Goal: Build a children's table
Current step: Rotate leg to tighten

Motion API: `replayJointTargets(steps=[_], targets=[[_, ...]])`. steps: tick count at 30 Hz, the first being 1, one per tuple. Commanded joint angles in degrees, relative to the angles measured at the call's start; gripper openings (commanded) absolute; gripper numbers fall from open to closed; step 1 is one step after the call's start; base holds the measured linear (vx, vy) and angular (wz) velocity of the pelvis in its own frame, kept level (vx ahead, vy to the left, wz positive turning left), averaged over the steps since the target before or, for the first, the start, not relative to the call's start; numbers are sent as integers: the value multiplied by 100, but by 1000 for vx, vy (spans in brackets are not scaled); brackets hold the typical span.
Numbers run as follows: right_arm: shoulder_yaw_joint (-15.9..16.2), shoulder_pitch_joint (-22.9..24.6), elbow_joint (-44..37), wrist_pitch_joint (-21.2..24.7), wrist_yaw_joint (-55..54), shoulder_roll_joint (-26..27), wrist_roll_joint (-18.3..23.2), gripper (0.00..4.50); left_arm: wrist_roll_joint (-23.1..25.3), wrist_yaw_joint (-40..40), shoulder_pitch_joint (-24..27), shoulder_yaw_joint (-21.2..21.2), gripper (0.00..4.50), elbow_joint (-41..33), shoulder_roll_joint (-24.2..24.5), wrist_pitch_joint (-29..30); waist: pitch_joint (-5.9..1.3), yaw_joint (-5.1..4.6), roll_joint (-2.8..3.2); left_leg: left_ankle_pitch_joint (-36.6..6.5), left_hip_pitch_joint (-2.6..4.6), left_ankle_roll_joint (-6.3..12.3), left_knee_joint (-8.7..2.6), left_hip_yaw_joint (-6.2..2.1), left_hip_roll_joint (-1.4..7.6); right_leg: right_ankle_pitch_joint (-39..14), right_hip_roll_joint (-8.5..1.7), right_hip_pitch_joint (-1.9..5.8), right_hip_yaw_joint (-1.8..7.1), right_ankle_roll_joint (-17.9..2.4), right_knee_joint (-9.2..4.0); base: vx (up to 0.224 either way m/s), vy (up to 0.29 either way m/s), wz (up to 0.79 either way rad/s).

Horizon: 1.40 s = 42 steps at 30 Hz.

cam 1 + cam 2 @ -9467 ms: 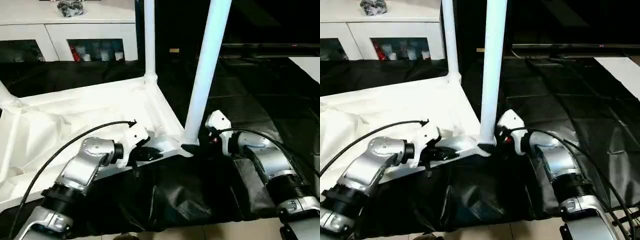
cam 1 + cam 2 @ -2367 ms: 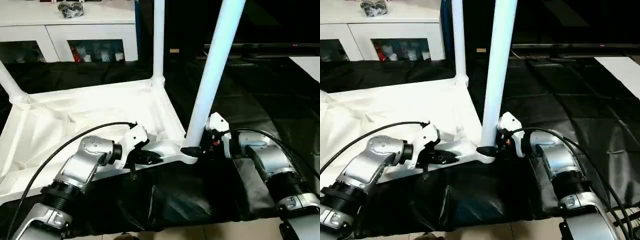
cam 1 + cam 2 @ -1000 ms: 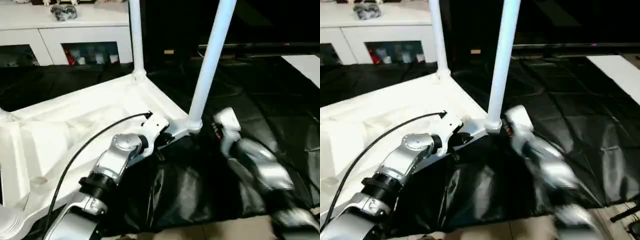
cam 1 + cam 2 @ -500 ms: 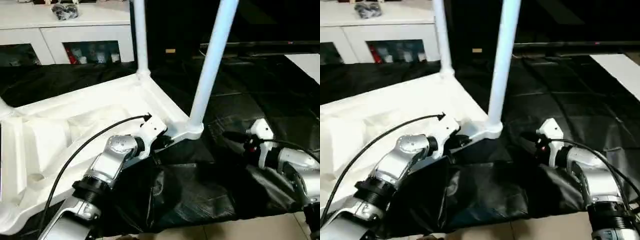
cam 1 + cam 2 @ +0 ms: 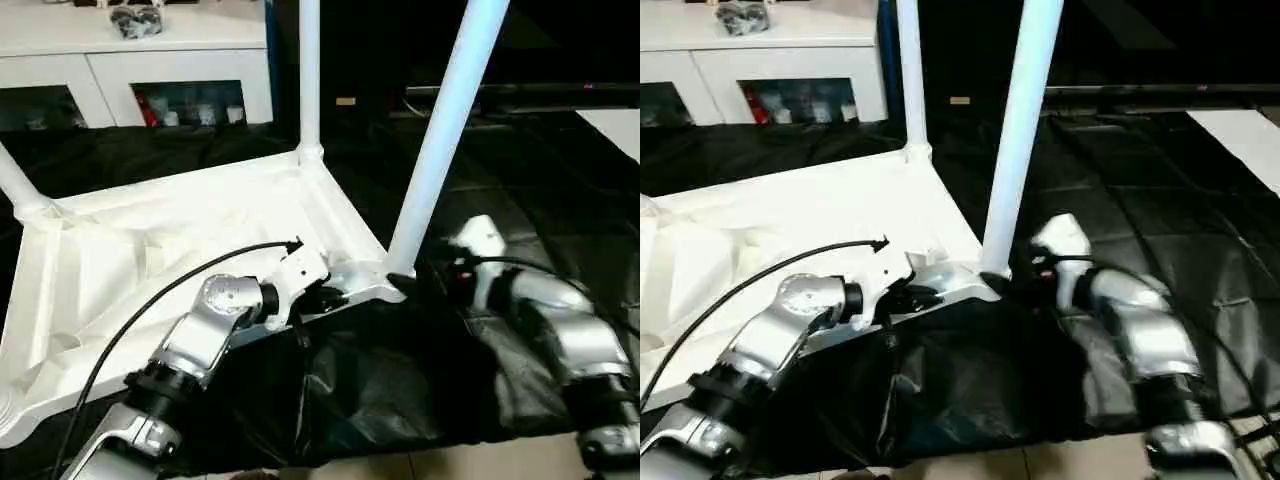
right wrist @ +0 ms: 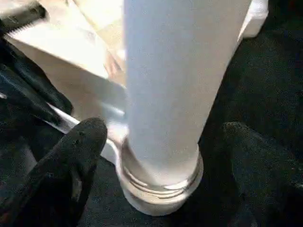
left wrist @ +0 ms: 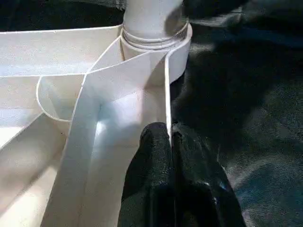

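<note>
**A:** So where are we? Going left to right: the tabletop [image 5: 180,240] lies upside down on the black cloth [image 5: 400,390], ribs up. One leg [image 5: 20,185] sticks up at the far left corner and another leg [image 5: 308,80] stands at the far corner, in front of the cabinet [image 5: 130,60].

**B:** And our left gripper [image 7: 168,142]?

**A:** Pinched tight on the tabletop's near rim [image 7: 166,94], one finger inside the wall, one outside, just short of the corner socket [image 7: 156,42].

**B:** Then the near leg [image 5: 440,150] sits in that socket, leaning a bit to the right at its top?

**A:** Yep. Our right gripper [image 6: 161,156] is down at its base with the fingers [image 6: 75,146] spread wide, one on each side of the leg. We can't see them pressing on it, there's a gap on both sides.
</note>
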Motion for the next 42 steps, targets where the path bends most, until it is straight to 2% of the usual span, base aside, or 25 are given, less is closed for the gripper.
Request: replayJointTargets(steps=[1, 2, 3, 4, 8, 11, 13, 17, 18, 21, 22, 23, 25, 27, 28, 30, 32, 33, 34, 35, 37, 39, 40, 41, 42], targets=[[74, -197, 195, -128, -91, 10, -159, 397, -112, -123, 32, -30, 0, -180, 10, -60, -410, -29, -61, -944, 153, 260, -389, -230, 434, -839, -492, 208, 290, -1444, -340, 0, 0, 0], [88, -273, 306, -177, -136, 35, -175, 383, -120, -130, 34, -28, 0, -192, 27, -52, -409, -32, -116, -939, 159, 282, -383, -213, 427, -843, -485, 205, 289, -1440, -350, 0, 0, 0], [91, -280, 315, -184, -136, 37, -176, 358, -121, -132, 34, -27, 0, -193, 30, -51, -405, -26, -98, -940, 157, 288, -381, -222, 428, -877, -498, 210, 292, -1450, -340, 0, 0, 0], [101, -303, 340, -206, -133, 44, -178, 355, -123, -137, 35, -26, 0, -195, 37, -47, -402, -16, -81, -963, 165, 296, -378, -215, 432, -946, -496, 202, 296, -1418, -353, 0, 0, 0], [147, -451, 546, -329, -138, 130, -195, 322, -131, -156, 44, -21, 0, -213, 72, -27, -404, -26, -76, -1001, 171, 266, -385, -220, 437, -991, -494, 197, 294, -1415, -349, 0, 0, 0], [173, -500, 651, -403, -110, 171, -208, 307, -128, -162, 44, -19, 0, -220, 82, -14, -415, -22, -76, -901, 164, 301, -374, -215, 433, -823, -486, 206, 296, -1438, -327, 0, 0, 0], [221, -543, 759, -487, -37, 216, -240, 278, -130, -168, 44, -18, 0, -228, 92, 4, -416, -20, -79, -882, 159, 329, -370, -215, 433, -786, -494, 211, 294, -1456, -322, 0, 0, 0], [284, -554, 855, -560, 26, 247, -245, 246, -145, -180, 47, -34, 0, -223, 114, 16, -413, -21, -74, -908, 162, 335, -366, -214, 435, -826, -486, 209, 290, -1467, -322, 0, 0, 0], [292, -551, 915, -577, 29, 275, -226, 225, -144, -182, 49, -39, 0, -209, 125, 9, -412, -20, -74, -943, 165, 318, -366, -214, 434, -880, -489, 208, 292, -1460, -327, 0, 0, 0], [303, -517, 905, -533, 19, 311, -209, 213, -150, -175, 51, -30, 0, -202, 120, 23, -407, -22, -72, -1004, 168, 285, -372, -218, 436, -964, -482, 203, 293, -1443, -331, 0, 0, 0], [301, -503, 920, -508, -11, 342, -210, 210, -158, -147, 40, -11, 0, -181, 101, 49, -408, -21, -19, -1026, 172, 265, -372, -223, 435, -977, -484, 198, 295, -1445, -329, 0, 0, 0], [299, -421, 939, -458, -180, 478, -224, 207, -114, 52, -20, 38, 0, -61, 11, 91, -405, -38, -49, -1069, 170, 237, -378, -219, 437, -979, -474, 198, 295, -1438, -337, 0, 0, 0], [271, -375, 987, -436, -455, 620, -263, 206, -55, 274, -78, 77, 0, 45, -82, 135, -400, -46, -52, -1151, 170, 198, -386, -225, 431, -1063, -486, 199, 298, -1440, -346, 0, 0, 0], [197, -333, 1101, -383, -1108, 939, -330, 201, 28, 661, -191, 125, 0, 229, -288, 231, -377, -69, -38, -1305, 184, 137, -403, -223, 429, -1289, -484, 161, 310, -1397, -379, 0, 0, 0], [92, -339, 1256, -289, -1876, 1323, -378, 199, 143, 1178, -353, 187, 0, 488, -541, 304, -345, -91, -46, -1554, 221, 0, -430, -228, 424, -1650, -475, 134, 308, -1332, -428, 0, 0, 0], [-66, -425, 1452, -155, -2631, 1698, -360, 197, 206, 1609, -515, 257, 0, 739, -770, 374, -336, -128, -34, -1943, 273, -246, -452, -264, 414, -2272, -497, 103, 310, -1130, -493, 0, 0, 0], [-133, -477, 1534, -109, -2891, 1830, -334, 197, 228, 1757, -575, 281, 0, 827, -843, 368, -339, -137, -31, -2091, 285, -311, -462, -289, 417, -2402, -500, 107, 297, -1053, -512, 0, 0, 0], [-190, -620, 1719, -114, -3330, 2092, -332, 196, 237, 2032, -710, 351, 0, 1005, -990, 361, -332, -165, 9, -2247, 285, -369, -474, -298, 410, -2424, -497, 80, 303, -990, -526, 0, 0, 0], [-190, -620, 1719, -114, -3330, 2092, -332, 196, 237, 2032, -710, 351, 0, 1005, -990, 361, -332, -165, 9, -2247, 285, -369, -474, -298, 410, -2424, -497, 80, 303, -990, -526, 0, 0, 0], [-221, -770, 1875, -205, -3621, 2357, -318, 196, 262, 2333, -847, 430, 0, 1175, -1109, 312, -338, -195, 17, -2415, 292, -406, -484, -319, 404, -2473, -500, 91, 287, -949, -543, 0, 0, 0], [-224, -953, 2022, -342, -3875, 2668, -336, 196, 284, 2601, -1001, 516, 0, 1354, -1220, 224, -332, -235, 15, -2553, 301, -453, -486, -326, 391, -2542, -498, 56, 285, -930, -556, 0, 0, 0], [-123, -1024, 2027, -547, -3841, 2736, -505, 196, 262, 2516, -1050, 553, 0, 1401, -1204, 127, -334, -242, 9, -2559, 272, -426, -502, -336, 395, -2528, -511, 81, 281, -871, -570, 0, 0, 0], [-70, -1032, 2001, -629, -3694, 2697, -550, 230, 222, 2333, -1026, 546, 0, 1357, -1152, 68, -335, -246, -46, -2554, 268, -391, -498, -322, 397, -2492, -512, 71, 288, -860, -575, 0, 0, 0], [-72, -1020, 1950, -662, -3536, 2636, -525, 230, 190, 2155, -972, 529, 0, 1277, -1081, 46, -341, -232, -33, -2508, 268, -368, -495, -326, 395, -2459, -521, 78, 292, -867, -563, 0, 0, 0], [-87, -1018, 1934, -679, -3443, 2598, -496, 264, 170, 2046, -939, 514, 0, 1232, -1036, 28, -347, -229, -23, -2387, 245, -309, -497, -317, 395, -2364, -529, 90, 304, -886, -552, 0, 0, 0]])
